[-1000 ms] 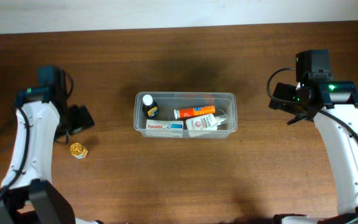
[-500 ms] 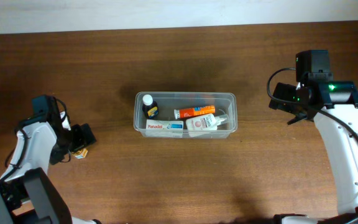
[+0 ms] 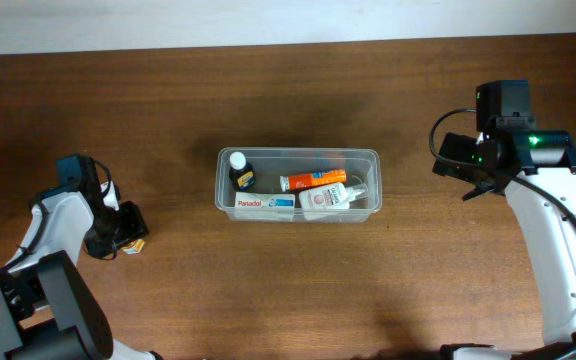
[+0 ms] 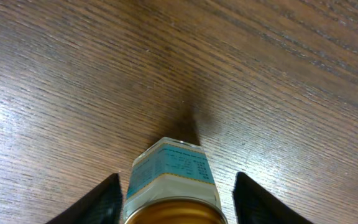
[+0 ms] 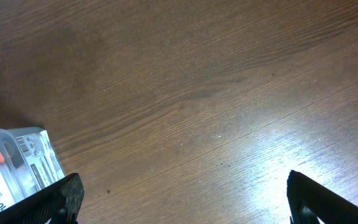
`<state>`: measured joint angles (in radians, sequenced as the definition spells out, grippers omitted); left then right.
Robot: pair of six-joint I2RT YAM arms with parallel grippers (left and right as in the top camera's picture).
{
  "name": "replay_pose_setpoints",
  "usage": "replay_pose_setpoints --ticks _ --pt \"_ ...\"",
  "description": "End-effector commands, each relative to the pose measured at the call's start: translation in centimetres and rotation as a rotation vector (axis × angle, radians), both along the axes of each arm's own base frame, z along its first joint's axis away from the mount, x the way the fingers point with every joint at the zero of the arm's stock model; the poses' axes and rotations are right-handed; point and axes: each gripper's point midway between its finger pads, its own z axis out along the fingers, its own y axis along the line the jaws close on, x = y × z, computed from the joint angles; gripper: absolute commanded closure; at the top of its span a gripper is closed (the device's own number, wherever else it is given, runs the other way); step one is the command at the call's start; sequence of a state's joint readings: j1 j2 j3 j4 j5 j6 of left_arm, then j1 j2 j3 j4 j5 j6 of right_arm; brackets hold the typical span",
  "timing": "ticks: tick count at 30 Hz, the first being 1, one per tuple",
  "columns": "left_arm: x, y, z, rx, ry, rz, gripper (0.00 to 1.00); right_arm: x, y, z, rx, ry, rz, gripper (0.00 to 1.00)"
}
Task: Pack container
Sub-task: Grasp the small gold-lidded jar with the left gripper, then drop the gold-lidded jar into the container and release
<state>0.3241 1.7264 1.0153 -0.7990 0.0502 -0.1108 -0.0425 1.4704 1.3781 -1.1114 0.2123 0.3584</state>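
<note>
The container [image 3: 298, 152] is a clear tub at the table's middle, and one corner of it [image 5: 17, 155] shows in the right wrist view. Inside lie a dark bottle [image 3: 238, 170], an orange tube [image 3: 313, 180] and a Panadol box [image 3: 263, 203]. A small gold-lidded jar [image 4: 173, 180] with a teal label stands on the wood at the far left [image 3: 134, 246]. My left gripper [image 4: 178, 199] is down over it [image 3: 118, 228], its black fingers [image 4: 107, 202] close against the jar's two sides. My right gripper [image 5: 185, 199] hangs open right of the container [image 3: 463, 165], holding nothing.
Bare brown wood [image 3: 298, 290] lies in front of the container and between it and both arms. The table's far edge meets a pale wall [image 3: 288, 20] at the back. A white box [image 3: 323, 198] also lies inside the container.
My left arm has swung down toward the front and lowered over the jar, and its jaws have narrowed from wide open onto the jar's sides. The right arm has not moved.
</note>
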Motion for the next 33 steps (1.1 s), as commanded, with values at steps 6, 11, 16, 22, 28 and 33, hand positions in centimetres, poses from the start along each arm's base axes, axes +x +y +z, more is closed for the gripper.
replay_pose_setpoints --ticks 6,11,16,22,28,33 --pt "-0.2 -0.3 -0.4 -0.022 0.007 -0.004 0.51 0.3 -0.3 0.4 -0.011 -0.01 -0.001 0.03" --pt "0.4 -0.5 -0.1 -0.036 -0.014 0.009 0.59 0.2 -0.3 0.4 -0.011 -0.009 -0.001 0.03" --pt "2.7 -1.5 2.1 -0.034 -0.092 -0.037 0.61 0.2 -0.3 0.4 -0.011 -0.009 -0.001 0.03" --pt "7.8 -4.8 8.4 0.009 -0.284 -0.169 0.64 0.2 -0.3 0.4 -0.011 -0.009 -0.002 0.03" --pt "12.2 -11.3 16.2 0.025 -0.502 -0.363 0.7 0.3 -0.3 0.4 -0.011 -0.012 -0.002 0.03" --pt "13.6 -18.3 20.1 0.014 -0.635 -0.543 0.7 0.3 -0.3 0.4 -0.011 -0.012 -0.002 0.04"
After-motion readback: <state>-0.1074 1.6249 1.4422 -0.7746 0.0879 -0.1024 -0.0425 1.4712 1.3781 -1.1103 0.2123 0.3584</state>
